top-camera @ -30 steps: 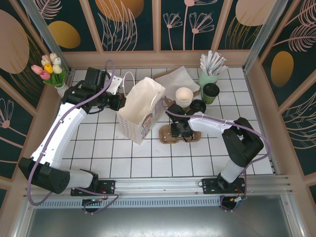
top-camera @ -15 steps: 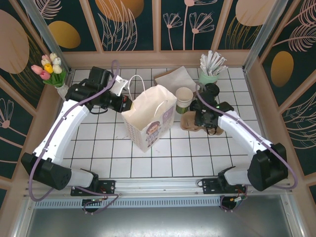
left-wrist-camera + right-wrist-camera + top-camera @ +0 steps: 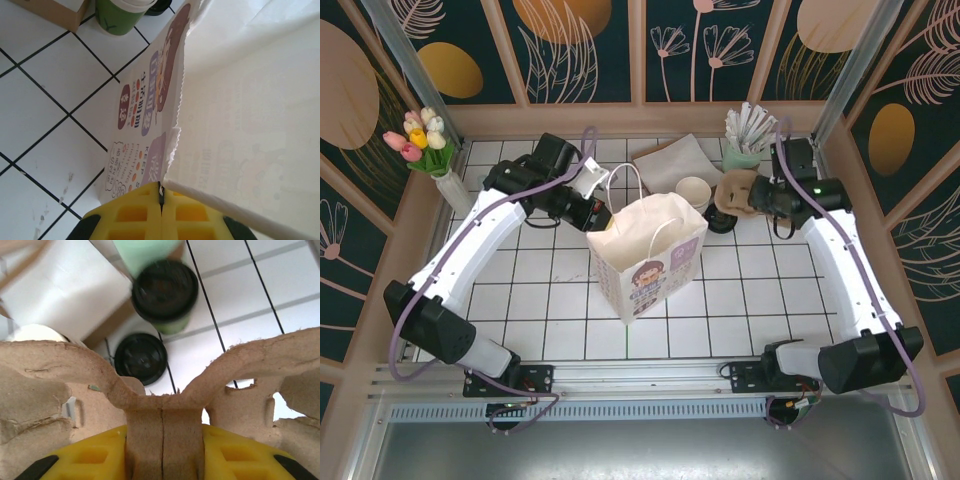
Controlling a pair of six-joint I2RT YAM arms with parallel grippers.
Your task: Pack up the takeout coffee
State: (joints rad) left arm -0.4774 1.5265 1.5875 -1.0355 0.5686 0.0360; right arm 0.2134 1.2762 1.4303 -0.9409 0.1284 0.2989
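Note:
The takeout coffee (image 3: 165,292), a green cup with a black lid, stands on the tiles below my right gripper (image 3: 162,436). That gripper (image 3: 752,195) is shut on the middle handle of a brown cardboard cup carrier (image 3: 235,365), held above the table at the back right (image 3: 730,193). A white printed paper bag (image 3: 650,255) stands upright and open at mid-table. My left gripper (image 3: 599,217) is shut on its top rim (image 3: 176,145), yellow pads (image 3: 132,212) pressed together beside the paper handle.
A loose black lid (image 3: 141,359) lies on the tiles beside the coffee (image 3: 720,222). A stack of cream-rimmed cups (image 3: 693,192), a mint green holder of white sticks (image 3: 744,150) and folded brown paper (image 3: 672,160) stand at the back. A vase of tulips (image 3: 420,140) is at the far left.
My right gripper lifted the cup carrier off the tiles and swung it to the back right. My left gripper pulled the bag by its rim to the right.

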